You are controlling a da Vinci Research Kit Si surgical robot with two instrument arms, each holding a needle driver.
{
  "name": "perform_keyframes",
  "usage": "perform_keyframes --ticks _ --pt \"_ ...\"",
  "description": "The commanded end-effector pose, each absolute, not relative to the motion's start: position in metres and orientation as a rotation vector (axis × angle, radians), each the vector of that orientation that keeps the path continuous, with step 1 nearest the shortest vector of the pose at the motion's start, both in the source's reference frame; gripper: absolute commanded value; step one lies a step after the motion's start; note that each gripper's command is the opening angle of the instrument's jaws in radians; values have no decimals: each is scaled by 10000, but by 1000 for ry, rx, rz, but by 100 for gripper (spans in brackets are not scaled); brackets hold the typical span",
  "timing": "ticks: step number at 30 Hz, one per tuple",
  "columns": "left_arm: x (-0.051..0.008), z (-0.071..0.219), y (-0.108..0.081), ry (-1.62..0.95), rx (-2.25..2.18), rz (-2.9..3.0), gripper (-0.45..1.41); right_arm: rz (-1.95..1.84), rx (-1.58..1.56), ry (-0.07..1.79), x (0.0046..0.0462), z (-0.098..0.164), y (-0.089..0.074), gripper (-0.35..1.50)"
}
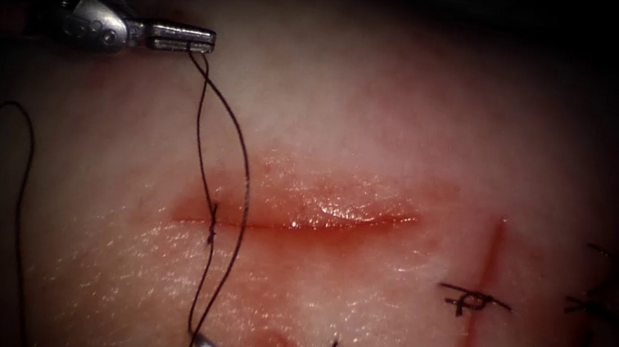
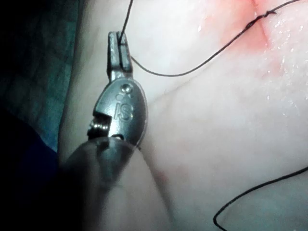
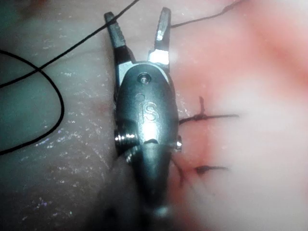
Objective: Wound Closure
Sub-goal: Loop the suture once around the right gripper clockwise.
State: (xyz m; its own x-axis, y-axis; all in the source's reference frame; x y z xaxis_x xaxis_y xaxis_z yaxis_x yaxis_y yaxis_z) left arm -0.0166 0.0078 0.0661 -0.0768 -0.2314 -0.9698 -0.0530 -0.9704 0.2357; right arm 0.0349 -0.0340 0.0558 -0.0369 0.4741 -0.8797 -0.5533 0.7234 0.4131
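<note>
The left tool (image 1: 196, 40), up and left of the cut (image 1: 294, 219), has its jaws clamped on the thread (image 1: 241, 187), which runs down across the cut's left end, knotted there. The right tool (image 3: 139, 29) sits near the tissue's (image 1: 386, 111) lower edge, jaws spread, holding nothing. I can't spot the needle. The thread and the cut's left end lie between the tools; finished stitches (image 1: 472, 299) sit to the right.

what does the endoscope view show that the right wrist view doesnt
Endoscope view: the left tool, jaws shut on the thread, and the long cut with a knot near its left end.

Right wrist view: the right tool from close, jaws open and holding nothing, beside finished stitches.

Both: the tissue, loose thread lying on it, and the right tool.
</note>
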Motion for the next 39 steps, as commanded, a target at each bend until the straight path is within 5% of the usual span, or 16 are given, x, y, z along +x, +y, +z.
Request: perform_keyframes --ticks 1,10,21,31,32,33,36,39 --pt "-170 660 79 -300 2075 -2166 -45 828 -63 1385 354 557 -342 133" --pt "-169 620 42 -94 2294 -1933 -45 797 6 1411 324 537 -339 140" --pt "-180 600 -10 -16 2296 -1937 -45 781 214 1354 304 551 -269 119" --pt "-192 596 -45 -1 2276 -2062 -45 804 431 1395 353 623 -209 64" --pt "-193 596 -47 -5 2273 -2065 -45 795 437 1396 359 627 -207 54" --pt "-195 595 -53 -2 2274 -2076 -45 777 450 1400 368 633 -204 10" --pt "-198 593 -58 -10 2268 -2082 -45 758 472 1408 379 637 -202 -17" --pt "-200 588 -66 -6 2272 -2075 -45 720 505 1421 388 639 -201 2"
